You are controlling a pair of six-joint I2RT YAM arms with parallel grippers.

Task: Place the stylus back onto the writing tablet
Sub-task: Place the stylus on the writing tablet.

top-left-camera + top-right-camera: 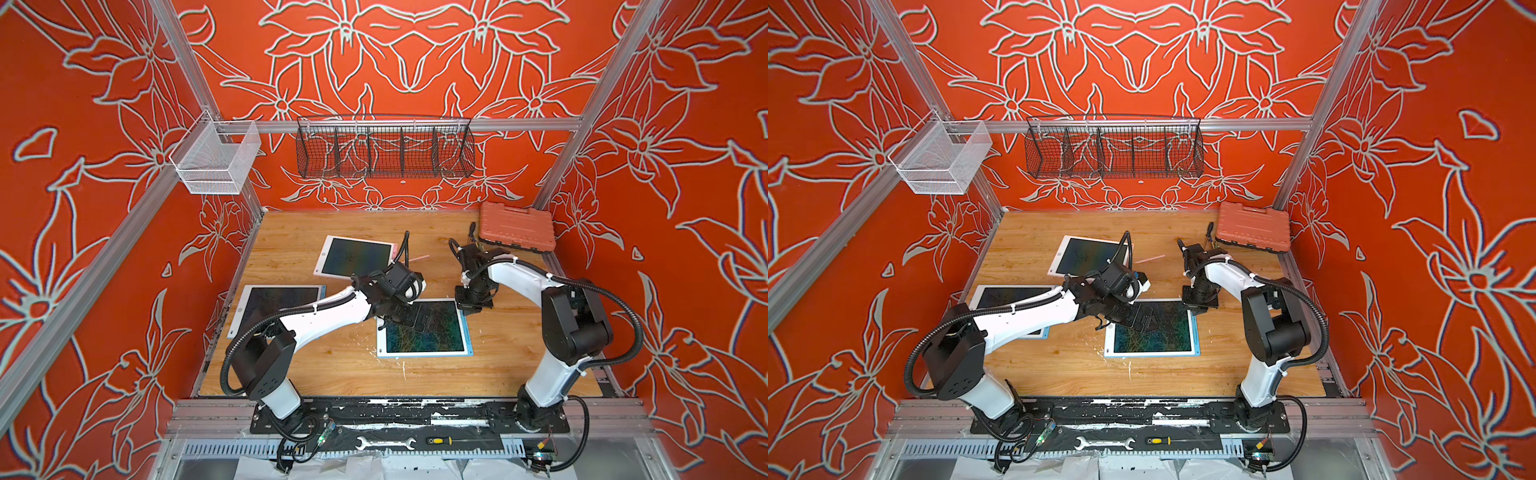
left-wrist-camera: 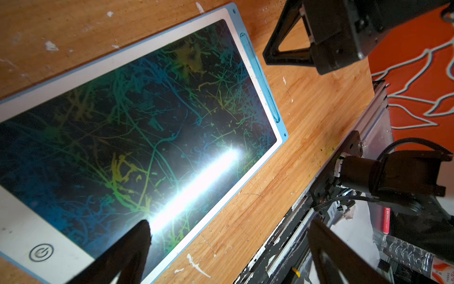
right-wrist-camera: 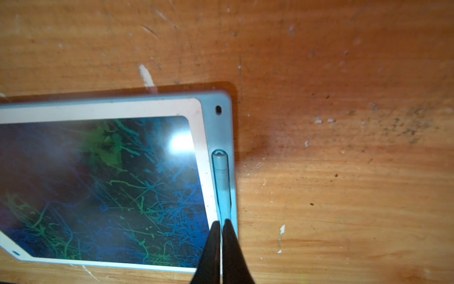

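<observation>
My right gripper (image 3: 221,222) pinched closed, tips atop stylus (image 3: 221,177) lying in side slot (image 2: 277,118) of tablet (image 3: 98,109), front-centre tabletop (image 1: 332,365). Press straight down, evenly, no sideways drag. My left gripper (image 2: 231,225) spread wide over tablet.

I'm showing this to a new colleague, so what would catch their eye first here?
The orange-red walls with big white flower outlines surround everything. On the wooden table lies the blue-framed tablet, its dark screen covered in green and blue scribbles. The right gripper, shut, sits over the blue stylus lying in the tablet's side slot.
</observation>
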